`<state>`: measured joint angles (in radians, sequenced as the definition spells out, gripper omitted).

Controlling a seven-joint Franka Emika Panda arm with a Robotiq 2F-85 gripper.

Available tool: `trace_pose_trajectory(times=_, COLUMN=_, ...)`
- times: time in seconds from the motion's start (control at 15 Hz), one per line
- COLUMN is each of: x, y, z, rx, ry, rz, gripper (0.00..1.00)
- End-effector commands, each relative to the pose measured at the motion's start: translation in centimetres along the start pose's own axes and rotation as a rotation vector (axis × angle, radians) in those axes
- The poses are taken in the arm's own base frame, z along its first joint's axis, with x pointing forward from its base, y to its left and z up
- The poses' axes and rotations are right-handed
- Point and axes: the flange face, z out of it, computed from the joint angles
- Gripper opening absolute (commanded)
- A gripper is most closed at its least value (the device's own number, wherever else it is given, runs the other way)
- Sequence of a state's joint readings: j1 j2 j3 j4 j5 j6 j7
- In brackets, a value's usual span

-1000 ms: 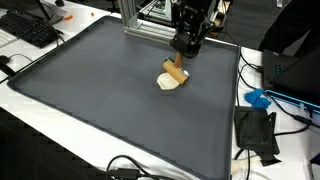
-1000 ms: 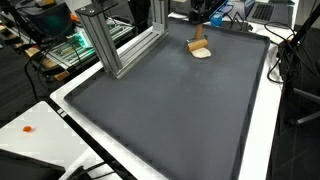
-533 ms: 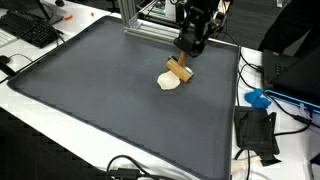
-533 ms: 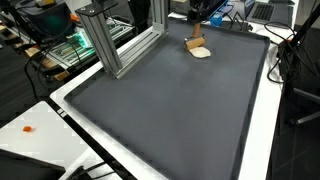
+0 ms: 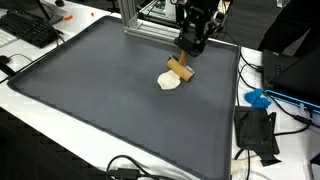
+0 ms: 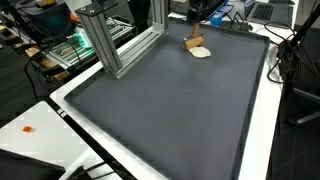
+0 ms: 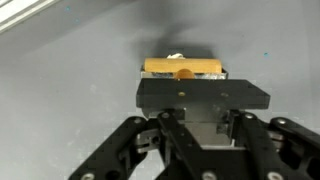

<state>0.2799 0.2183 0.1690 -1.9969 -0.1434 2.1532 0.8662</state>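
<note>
Dark grey mat with a raised rim, spread over most of a white table, seen in both exterior views. Aluminium frame of square profile, upright along one mat edge.

Black arm coming down from the frame side, ending in the gripper. Gripper poised above the mat toward the corner past the frame's end, nearer the frame-side edge than the mat's middle.

Jaws clamped on the upright peg of a tan wooden block. In the wrist view, black fingers reaching up from the bottom of the picture, the block's long face just past them, a small round peg at its centre. In both exterior views, block roughly level, the peg at its middle in the grip.

Pale disc flat on the mat, beside the block; joined to it or merely touching, impossible to tell.

Off the mat, on the table:
- black keyboard beyond a far corner
- black device with cables beside the mat edge nearest the block
- small blue object just behind the black device
- tiny orange speck on the white near corner in an exterior view
</note>
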Motion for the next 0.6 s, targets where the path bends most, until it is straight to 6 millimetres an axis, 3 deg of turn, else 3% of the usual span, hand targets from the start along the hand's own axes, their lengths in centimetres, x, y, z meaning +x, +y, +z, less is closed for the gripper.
trace_pose_trajectory(times=0.0, x=0.3, y=0.9, z=2.7, rx=-0.019, ry=0.011, rz=0.072, gripper=0.22)
trace_pose_trajectory(times=0.53, x=2.8, y=2.6, z=3.0, rx=0.011, ry=0.068, rz=0.343, gripper=0.22)
